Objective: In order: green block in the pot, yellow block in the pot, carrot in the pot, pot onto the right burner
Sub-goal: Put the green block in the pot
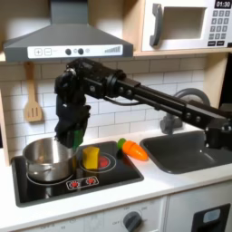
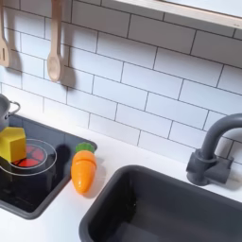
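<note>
1. End effector [image 1: 69, 138] hangs over the pot [image 1: 47, 159] at the stove's left burner, first exterior view; fingers point down at the pot's rim. It is closed on the green block.
2. Pot sits on the stove [image 1: 118, 178], left side, near the tabletop's left edge.
3. Yellow block [image 1: 91, 158] stands on the right burner, just beside the pot; in the second exterior view [image 2: 11, 145] it sits at the burner's red ring.
4. Carrot [image 1: 134, 149] lies on the tabletop [image 1: 172, 186] between stove and sink [image 1: 186, 152], leafy end toward the wall; also in the second exterior view [image 2: 83, 171].
5. Green block shows at the fingers, above the pot, first exterior view.
</note>
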